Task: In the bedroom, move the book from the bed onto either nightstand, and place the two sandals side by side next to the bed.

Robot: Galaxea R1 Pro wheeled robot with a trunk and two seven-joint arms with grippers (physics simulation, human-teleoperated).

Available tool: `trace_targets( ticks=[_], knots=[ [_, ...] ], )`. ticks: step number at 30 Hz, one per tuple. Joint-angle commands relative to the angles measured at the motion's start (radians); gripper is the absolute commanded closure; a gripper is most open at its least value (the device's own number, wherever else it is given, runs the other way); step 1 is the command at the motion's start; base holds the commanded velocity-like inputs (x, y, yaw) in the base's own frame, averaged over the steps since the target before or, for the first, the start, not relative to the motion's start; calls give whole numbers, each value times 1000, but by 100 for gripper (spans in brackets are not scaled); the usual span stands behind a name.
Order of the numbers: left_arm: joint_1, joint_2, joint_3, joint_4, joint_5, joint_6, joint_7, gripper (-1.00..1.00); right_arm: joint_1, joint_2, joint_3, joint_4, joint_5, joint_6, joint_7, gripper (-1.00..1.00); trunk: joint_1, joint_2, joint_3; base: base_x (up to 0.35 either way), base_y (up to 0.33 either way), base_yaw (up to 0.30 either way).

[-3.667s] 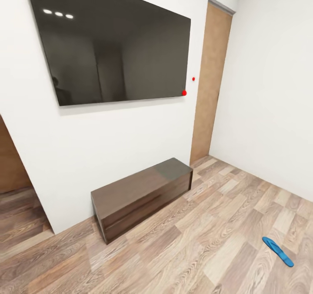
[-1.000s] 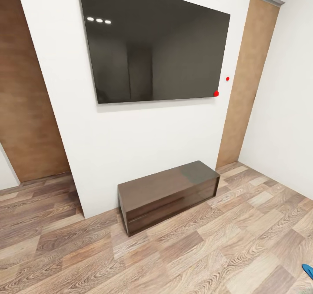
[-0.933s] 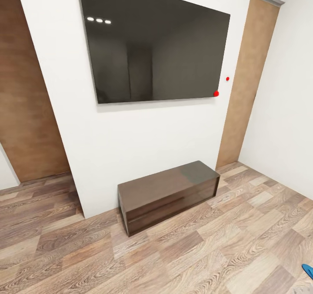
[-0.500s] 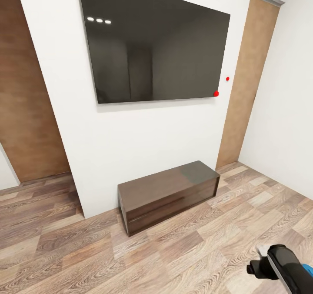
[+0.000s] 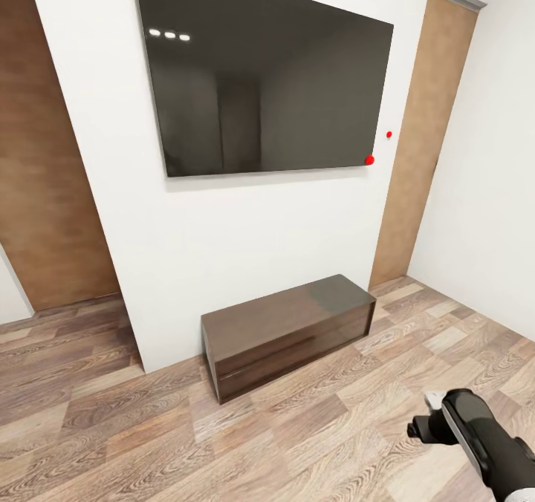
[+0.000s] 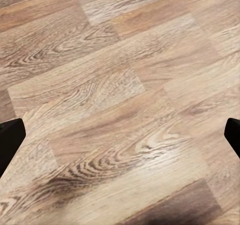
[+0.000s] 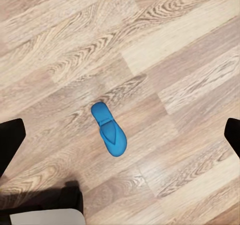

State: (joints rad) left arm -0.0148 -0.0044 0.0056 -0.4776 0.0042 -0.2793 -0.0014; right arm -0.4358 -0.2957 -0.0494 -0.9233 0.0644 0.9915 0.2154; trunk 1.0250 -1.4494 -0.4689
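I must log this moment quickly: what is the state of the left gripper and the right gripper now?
Left gripper: open, holding nothing, above bare wood floor.
Right gripper: open, holding nothing, above a blue sandal on the floor.

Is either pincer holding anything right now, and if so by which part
Nothing is held. Both pincers are open: the right pincer hangs above a blue sandal on the floor, the left pincer above bare planks.

The light brown wood-plank floor (image 5: 312, 428) carries a long low dark bench (image 5: 288, 333) standing against the white wall, and one blue sandal (image 7: 109, 129) lying flat on the planks.
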Motion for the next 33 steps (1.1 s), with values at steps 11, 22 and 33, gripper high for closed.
trace_targets(
  ticks=[11, 22, 33],
  knots=[
    [-1, 1, 1, -106, 0, -1, 1, -100, -5, -1, 0, 5, 4, 2, 9, -100, 0, -1, -1, 0, 0, 0],
    [-11, 4, 0, -676, 1, 418, -394, -100, -5, -2, 0, 9, 5, 0, 9, -100, 0, -1, -1, 0, 0, 0],
    [-61, 3, 134, -847, 1, 596, -847, -100, -5, -1, 0, 94, 6, -3, 9, -100, 0, -1, -1, 0, 0, 0]
  ],
)
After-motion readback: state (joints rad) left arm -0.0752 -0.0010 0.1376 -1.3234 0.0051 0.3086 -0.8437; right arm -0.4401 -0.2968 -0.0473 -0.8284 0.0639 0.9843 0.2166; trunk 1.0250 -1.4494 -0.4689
